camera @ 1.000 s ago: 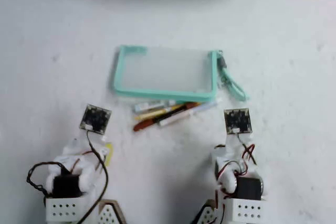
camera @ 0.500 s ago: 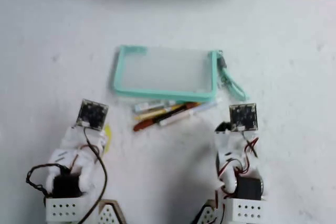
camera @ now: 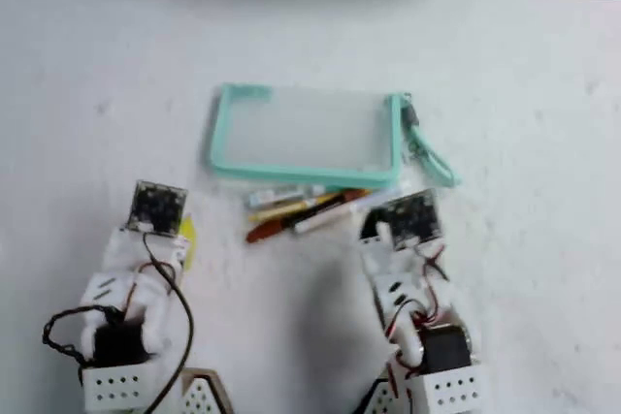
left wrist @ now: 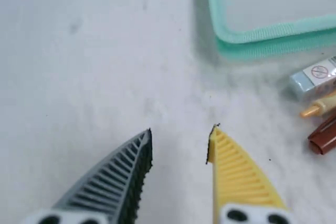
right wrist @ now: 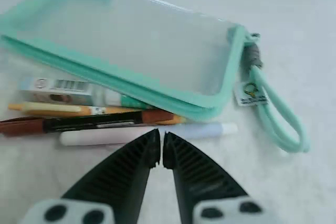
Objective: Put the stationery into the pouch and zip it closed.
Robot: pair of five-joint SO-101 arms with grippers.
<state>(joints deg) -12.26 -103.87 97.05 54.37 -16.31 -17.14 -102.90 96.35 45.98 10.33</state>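
White worktop | I see pouch flat at centre | stationery bunched just beside its near edge | left tool wide, empty | right tool narrow, above the stationery

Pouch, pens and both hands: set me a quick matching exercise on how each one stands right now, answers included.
Things:
1. left hand
2. right hand
3. pouch
4. pens

States:
A. lies flat, nothing inside
B. shut, just short of the pens
C. open, over bare table
D. bundled on the table along the pouch's edge nearest the arms

Pairs: 1-C, 2-B, 3-A, 4-D.
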